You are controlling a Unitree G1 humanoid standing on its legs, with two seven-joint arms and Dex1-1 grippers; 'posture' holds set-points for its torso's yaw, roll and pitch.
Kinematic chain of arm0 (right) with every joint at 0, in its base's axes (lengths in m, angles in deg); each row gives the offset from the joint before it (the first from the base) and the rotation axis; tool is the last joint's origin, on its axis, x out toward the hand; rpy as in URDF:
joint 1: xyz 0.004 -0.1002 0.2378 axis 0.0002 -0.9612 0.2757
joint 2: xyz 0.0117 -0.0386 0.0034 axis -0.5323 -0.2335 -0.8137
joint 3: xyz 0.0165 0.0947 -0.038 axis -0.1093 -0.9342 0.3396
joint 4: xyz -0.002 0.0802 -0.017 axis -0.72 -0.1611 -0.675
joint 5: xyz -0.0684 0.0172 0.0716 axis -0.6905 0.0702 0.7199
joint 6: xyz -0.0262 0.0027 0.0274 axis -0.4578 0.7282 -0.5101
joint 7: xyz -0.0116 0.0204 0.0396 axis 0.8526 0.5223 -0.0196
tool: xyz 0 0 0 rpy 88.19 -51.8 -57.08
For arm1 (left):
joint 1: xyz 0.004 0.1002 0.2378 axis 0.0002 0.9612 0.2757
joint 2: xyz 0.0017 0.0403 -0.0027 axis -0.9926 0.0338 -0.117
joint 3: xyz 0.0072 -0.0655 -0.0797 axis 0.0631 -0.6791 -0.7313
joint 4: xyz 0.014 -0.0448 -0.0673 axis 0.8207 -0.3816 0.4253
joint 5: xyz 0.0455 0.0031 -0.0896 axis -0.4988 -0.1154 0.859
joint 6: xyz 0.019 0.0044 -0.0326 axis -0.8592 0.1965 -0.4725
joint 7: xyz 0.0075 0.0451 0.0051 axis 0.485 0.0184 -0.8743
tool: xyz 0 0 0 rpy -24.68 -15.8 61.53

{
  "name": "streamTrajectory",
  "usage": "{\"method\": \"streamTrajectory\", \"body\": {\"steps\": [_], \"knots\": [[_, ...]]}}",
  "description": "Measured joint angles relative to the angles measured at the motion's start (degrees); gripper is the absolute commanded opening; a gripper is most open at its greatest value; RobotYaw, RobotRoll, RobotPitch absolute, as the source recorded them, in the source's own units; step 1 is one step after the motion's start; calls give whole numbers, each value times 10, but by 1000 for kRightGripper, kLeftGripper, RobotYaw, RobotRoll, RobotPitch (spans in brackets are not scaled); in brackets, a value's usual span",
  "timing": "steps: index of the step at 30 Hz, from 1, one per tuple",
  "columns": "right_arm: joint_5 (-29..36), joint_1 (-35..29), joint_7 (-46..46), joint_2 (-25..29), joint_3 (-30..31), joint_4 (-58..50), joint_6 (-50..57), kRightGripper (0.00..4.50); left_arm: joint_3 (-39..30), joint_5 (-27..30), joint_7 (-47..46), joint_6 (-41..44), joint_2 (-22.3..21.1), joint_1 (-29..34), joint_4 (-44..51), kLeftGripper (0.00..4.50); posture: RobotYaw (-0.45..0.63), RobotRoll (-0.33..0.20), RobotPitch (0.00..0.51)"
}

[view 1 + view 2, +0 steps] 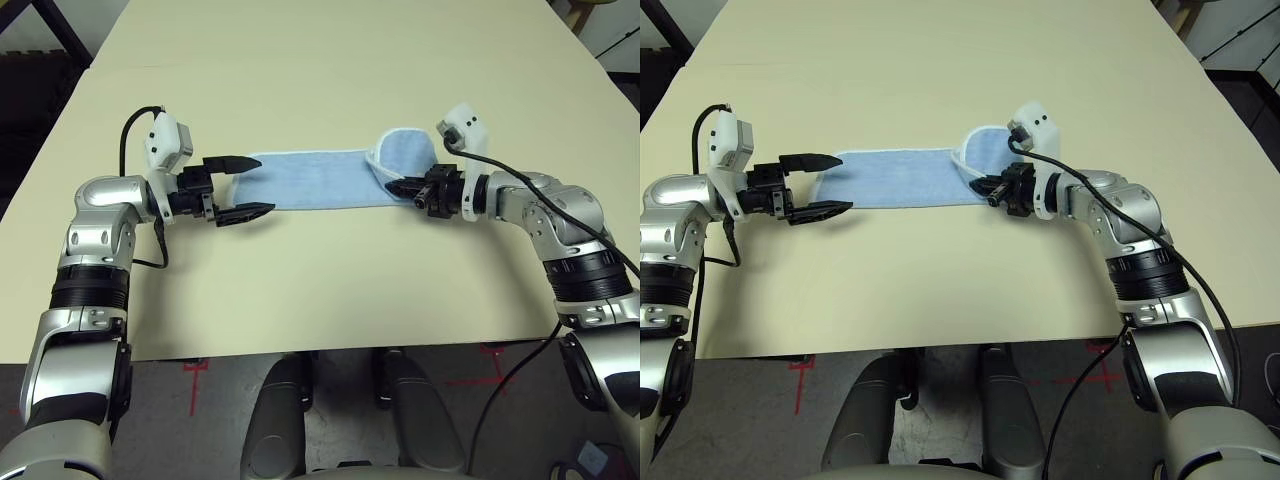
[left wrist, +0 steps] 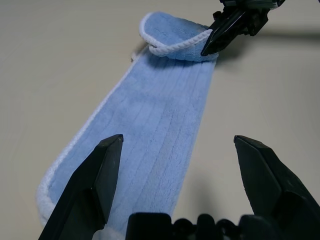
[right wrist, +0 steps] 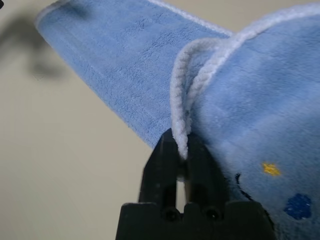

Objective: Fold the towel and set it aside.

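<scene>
Left gripper [image 1: 243, 187]: fingers spread wide apart, holding nothing, poised at the left end of the towel [image 1: 315, 180], one finger over the cloth edge and the other just off its near side.

Towel: lies on the cream table [image 1: 320, 290] as a long, narrow strip running left to right between the two arms, which suggests a first lengthwise fold is done. Its right end is lifted and curled back over the strip, forming a raised loop.

Right gripper [image 3: 182, 150]: fingers nearly together, pinching the doubled white corded edge of the raised right end.

Progress, as judged: the second fold is in hand but not laid flat; completing it and setting the towel aside remain.

Materials: soft light-blue terry with faint ribbing, white rope-like stitched edging, rounded corners, small dark and yellow embroidered marks near the pinched corner. The table is smooth and matte.
</scene>
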Motion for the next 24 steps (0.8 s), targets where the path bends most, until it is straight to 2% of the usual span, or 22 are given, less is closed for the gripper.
{"method": "streamTrajectory", "body": {"steps": [2, 6, 9, 14, 18, 21, 24], "knots": [[1, -1, -19, -4, 0, 1, -23, 2130, 0, 0, 0, 1, 0, 0, -1, 4500, -38, 0, 223], [22, -6, -119, 13, -1, -9, -105, 3569, 0, -1, 0, 1, 0, 0, -1, 4500, -42, 0, 222], [22, -5, -163, 32, -1, -10, -148, 4468, 0, -2, 0, 2, 0, 0, -1, 4500, -46, 0, 221], [22, -2, -217, 37, -4, 0, -215, 4468, 2, -2, 0, 2, 0, -2, -1, 4500, -48, 0, 224], [2, 4, -235, 49, -27, 81, -333, 4468, 5, -2, 0, 3, 2, -5, -1, 4500, -46, 0, 225], [-27, 14, -238, 54, -39, 162, -437, 3878, 5, -2, 0, 4, 3, -5, -1, 4500, -42, 0, 227], [-51, 25, -238, 52, -44, 237, -515, 2856, 5, -2, -3, -6, 11, -5, -2, 4500, -35, 0, 228]]}}
